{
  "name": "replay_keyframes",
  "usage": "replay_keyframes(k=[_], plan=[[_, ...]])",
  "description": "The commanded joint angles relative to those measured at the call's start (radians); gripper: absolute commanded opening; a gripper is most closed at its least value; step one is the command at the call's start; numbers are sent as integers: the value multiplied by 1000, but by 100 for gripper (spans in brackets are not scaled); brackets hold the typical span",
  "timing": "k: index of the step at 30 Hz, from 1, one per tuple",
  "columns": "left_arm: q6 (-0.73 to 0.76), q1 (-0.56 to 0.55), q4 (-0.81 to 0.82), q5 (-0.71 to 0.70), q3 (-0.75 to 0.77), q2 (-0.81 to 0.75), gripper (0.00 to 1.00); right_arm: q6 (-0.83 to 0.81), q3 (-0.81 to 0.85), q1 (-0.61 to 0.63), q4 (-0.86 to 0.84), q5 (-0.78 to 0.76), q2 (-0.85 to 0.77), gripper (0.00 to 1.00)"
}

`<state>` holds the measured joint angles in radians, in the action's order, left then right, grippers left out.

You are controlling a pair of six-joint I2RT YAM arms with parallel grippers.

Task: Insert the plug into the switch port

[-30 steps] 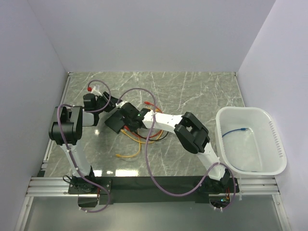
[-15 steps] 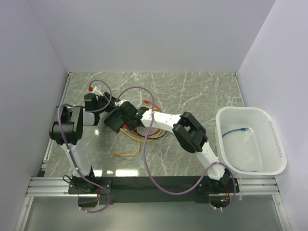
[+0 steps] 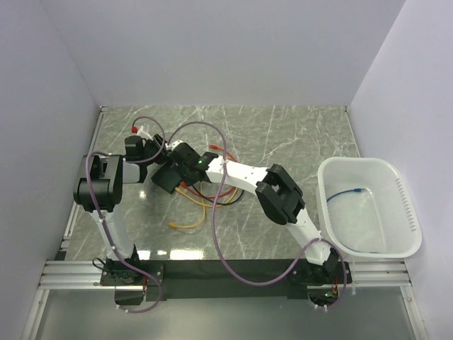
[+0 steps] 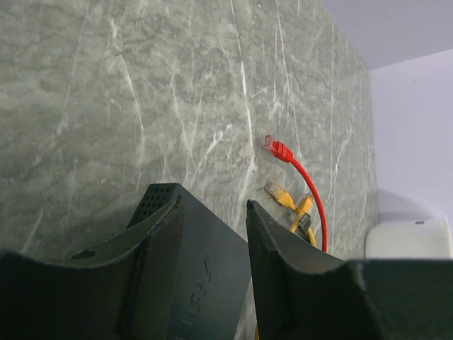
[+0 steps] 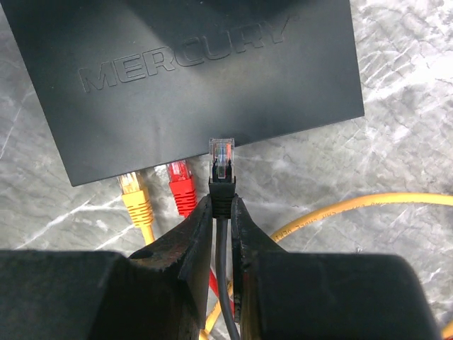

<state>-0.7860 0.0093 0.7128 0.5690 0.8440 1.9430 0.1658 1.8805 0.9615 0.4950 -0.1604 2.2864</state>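
Ahead of the right pincer [image 5: 221, 212]: flat matte-black switch box [image 5: 184, 78]. Between the fingers: clear-tipped plug on black cable [image 5: 221, 159], tip at the box's near edge. Left of pincer: red plug [image 5: 181, 180], then yellow plug [image 5: 134, 195], both at that edge. Right of pincer: yellow cable [image 5: 354, 209] on grey marble tabletop [image 5: 396, 106].

The switch [image 5: 184, 78] is looking matte black, the plug [image 5: 222, 157] clear with a black boot; the yellow cable [image 5: 138, 205] and red cable [image 5: 182, 191] are standing out against the table's [image 5: 396, 127] grey, white-veined marble

Left claw [image 4: 211, 207] hovers over the switch [image 4: 207, 263]; red plug [image 4: 278, 149] lies beyond.
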Motion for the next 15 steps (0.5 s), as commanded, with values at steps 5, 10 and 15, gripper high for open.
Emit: replay_keyframes(k=[5,10,15], plan=[[10,-3,-94,-34,55,17,46,-5,5,-9,-16,-13,-4,0],[-1,-3,-119,-70,47,7,46,9,-150,-18,-78,-16,-74,0],[-21,-3,-130,-78,47,13,46,9,-141,-18,-67,-8,-62,0]])
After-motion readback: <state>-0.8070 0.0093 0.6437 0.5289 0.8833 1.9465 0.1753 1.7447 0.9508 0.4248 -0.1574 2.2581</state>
